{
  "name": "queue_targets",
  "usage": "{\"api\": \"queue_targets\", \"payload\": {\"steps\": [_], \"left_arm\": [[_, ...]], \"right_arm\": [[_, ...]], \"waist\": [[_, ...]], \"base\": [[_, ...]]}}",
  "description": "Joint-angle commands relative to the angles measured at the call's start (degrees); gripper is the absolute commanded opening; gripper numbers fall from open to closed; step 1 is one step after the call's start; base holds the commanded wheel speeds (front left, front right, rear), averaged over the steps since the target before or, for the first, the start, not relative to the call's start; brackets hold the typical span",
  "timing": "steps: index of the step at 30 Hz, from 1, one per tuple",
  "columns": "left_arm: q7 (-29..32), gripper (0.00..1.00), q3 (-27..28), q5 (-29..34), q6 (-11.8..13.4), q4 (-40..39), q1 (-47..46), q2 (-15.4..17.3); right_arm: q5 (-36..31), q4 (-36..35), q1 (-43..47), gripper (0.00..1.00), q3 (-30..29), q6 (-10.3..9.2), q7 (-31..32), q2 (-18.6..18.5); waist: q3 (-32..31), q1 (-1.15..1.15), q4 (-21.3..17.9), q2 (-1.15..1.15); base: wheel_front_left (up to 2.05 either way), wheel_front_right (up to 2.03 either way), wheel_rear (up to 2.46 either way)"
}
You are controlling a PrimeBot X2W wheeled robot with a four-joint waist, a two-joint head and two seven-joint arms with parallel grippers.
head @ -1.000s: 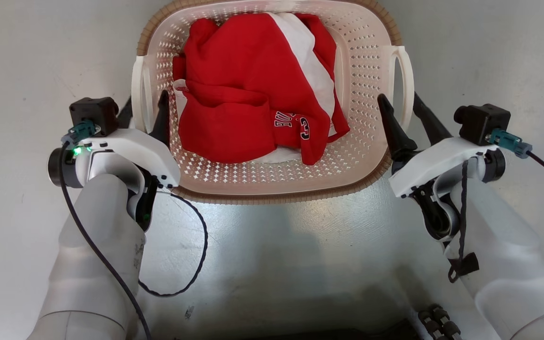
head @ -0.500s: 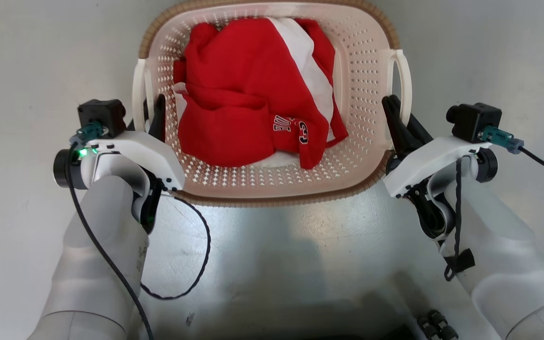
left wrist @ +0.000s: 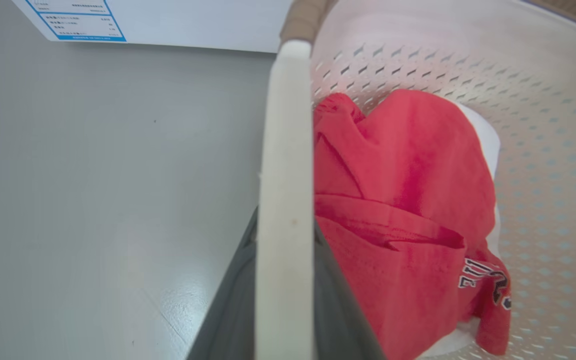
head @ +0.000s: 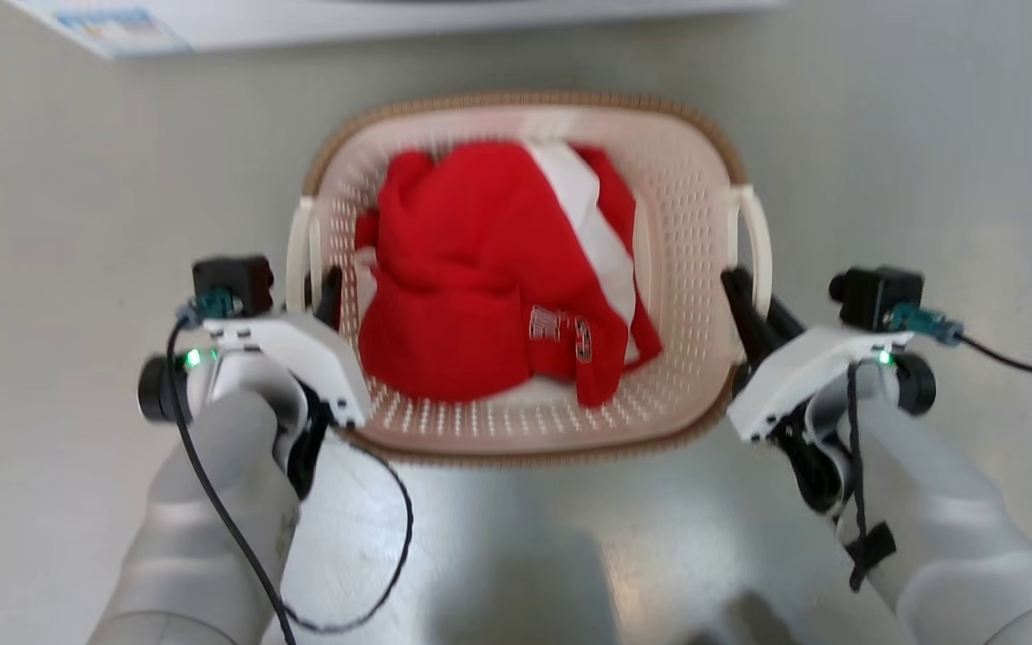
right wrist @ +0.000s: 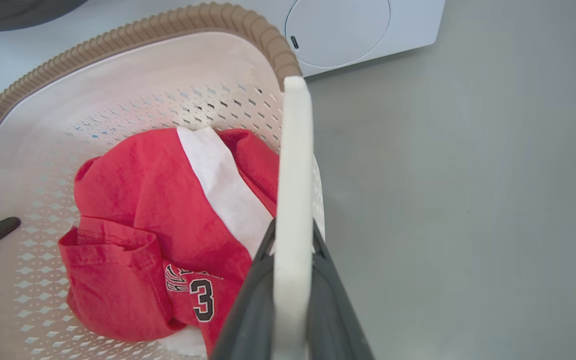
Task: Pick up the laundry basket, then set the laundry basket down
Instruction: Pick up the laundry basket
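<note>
The laundry basket (head: 686, 269) is located between both arms, with its far rim toward the white appliance (head: 391, 18). Contents: one crumpled red garment (head: 471, 287) with dark lettering and a numeral 3, lying with white fabric (head: 592, 224) inside the perforated walls. The left gripper (head: 319, 291) is clamped narrow on the basket's left handle (head: 301, 242). The right gripper (head: 756, 303) is clamped narrow on the right handle (head: 760, 242). Each has one finger inside the basket and one outside.

Blur is softening the head view. A red garment (head: 471, 296) is hiding most of a white garment (head: 592, 224) in the laundry basket (head: 695, 269). The far edge is cutting off a white appliance (head: 391, 13), its label (left wrist: 80, 20) unreadable.
</note>
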Motion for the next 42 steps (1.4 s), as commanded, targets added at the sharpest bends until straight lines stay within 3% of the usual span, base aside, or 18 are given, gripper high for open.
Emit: {"api": "queue_targets", "payload": {"steps": [1, 13, 30, 42], "left_arm": [[-0.34, 0.00, -0.09, -0.89, -0.42, 0.67, 3.05, 0.98], [3.75, 0.00, -7.55, -10.26, -0.43, 5.66, 9.28, 0.70], [11.05, 0.00, -14.88, -19.49, -0.43, 5.46, 19.18, 0.64], [16.40, 0.00, -18.67, -23.78, -0.43, 5.70, 20.85, 1.36]], "right_arm": [[1.15, 0.37, 3.24, 0.00, 1.99, 0.28, -0.80, 0.33], [10.37, 4.96, 7.58, 0.00, 13.05, 0.28, 1.59, -0.59], [18.95, 6.54, 13.14, 0.00, 21.96, 0.28, 8.41, -0.75], [22.81, 7.20, 12.65, 0.00, 25.94, 0.28, 15.07, -1.06]], "waist": [[-5.13, 0.00, -0.11, 0.00], [-21.40, 0.00, -0.16, 0.00], [-38.49, 0.00, -0.70, 0.00], [-42.36, 0.00, -1.17, 0.00]], "base": [[0.00, 0.00, 0.00], [0.00, 0.00, 0.00], [0.00, 0.00, 0.00], [0.00, 0.00, 0.00]]}}
